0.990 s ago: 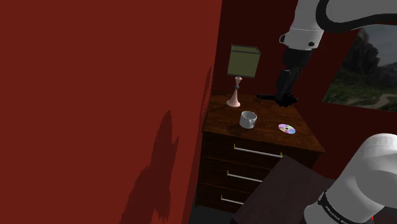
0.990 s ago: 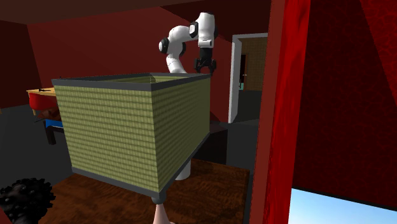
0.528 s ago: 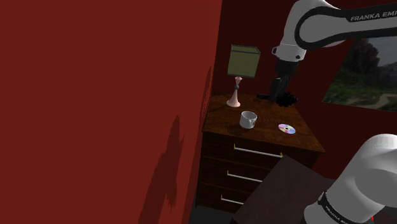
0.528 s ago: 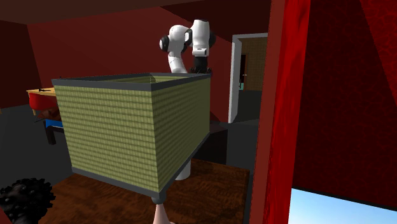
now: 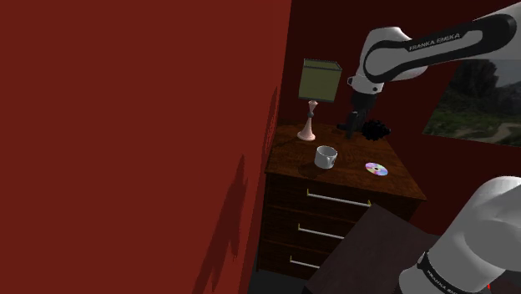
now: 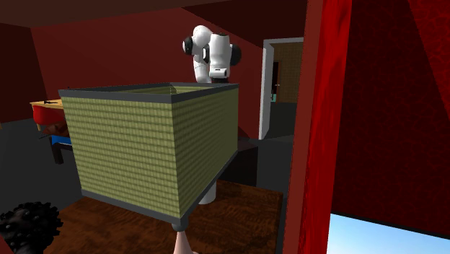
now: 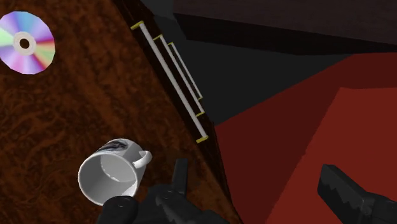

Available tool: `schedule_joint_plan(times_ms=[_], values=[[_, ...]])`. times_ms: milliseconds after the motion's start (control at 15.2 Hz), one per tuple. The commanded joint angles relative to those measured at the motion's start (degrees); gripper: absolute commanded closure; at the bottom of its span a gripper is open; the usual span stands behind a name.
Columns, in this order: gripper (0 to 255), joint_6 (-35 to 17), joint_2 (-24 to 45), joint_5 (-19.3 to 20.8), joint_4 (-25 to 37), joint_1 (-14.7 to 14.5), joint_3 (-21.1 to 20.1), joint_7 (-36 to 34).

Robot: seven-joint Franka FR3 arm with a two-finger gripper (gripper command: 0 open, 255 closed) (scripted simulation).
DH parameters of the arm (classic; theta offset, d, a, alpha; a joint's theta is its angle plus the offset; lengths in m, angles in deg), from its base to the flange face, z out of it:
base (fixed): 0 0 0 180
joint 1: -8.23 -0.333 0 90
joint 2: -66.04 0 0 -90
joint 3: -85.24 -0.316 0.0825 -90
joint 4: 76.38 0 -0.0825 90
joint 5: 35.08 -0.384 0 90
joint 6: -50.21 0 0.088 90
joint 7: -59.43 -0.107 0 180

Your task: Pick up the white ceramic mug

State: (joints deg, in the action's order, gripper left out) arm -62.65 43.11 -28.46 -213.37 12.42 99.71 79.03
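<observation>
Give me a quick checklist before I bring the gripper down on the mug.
1. Gripper open: ok, the fingers stand apart.
2. Mug upright on the dresser: ok.
3. Mug between the fingers: not ok, it lies outside them, beside one finger.
4. Gripper over the mug: not ok. In the shoulder view it hangs over the dresser's back, while the mug sits nearer the front edge.
5. Room round the mug: ok, the CD and lamp stand apart from it.
6. Handle out of the fingers' way: cannot tell until aligned.
</observation>
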Motion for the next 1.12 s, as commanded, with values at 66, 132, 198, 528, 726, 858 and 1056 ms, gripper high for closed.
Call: schedule_joint_plan(times_ms=[66,132,198,528,726,858,1056], values=[[0,-4.01,5.84,-0.56,1.79,0.28,2.61,3.74],[0,-5.19,7.93,-0.97,2.64,0.35,3.43,5.04],[0,-6.32,10.07,-1.49,3.56,0.42,4.21,6.37],[0,-10.98,21.32,-5.58,9.33,1.12,7.33,13.57],[0,-12.84,28.37,-8.96,13.72,2.20,8.25,18.10],[0,-13.65,33.11,-11.35,17.05,3.25,8.44,21.02],[0,-14.23,40.20,-14.72,22.65,5.42,8.02,24.96]])
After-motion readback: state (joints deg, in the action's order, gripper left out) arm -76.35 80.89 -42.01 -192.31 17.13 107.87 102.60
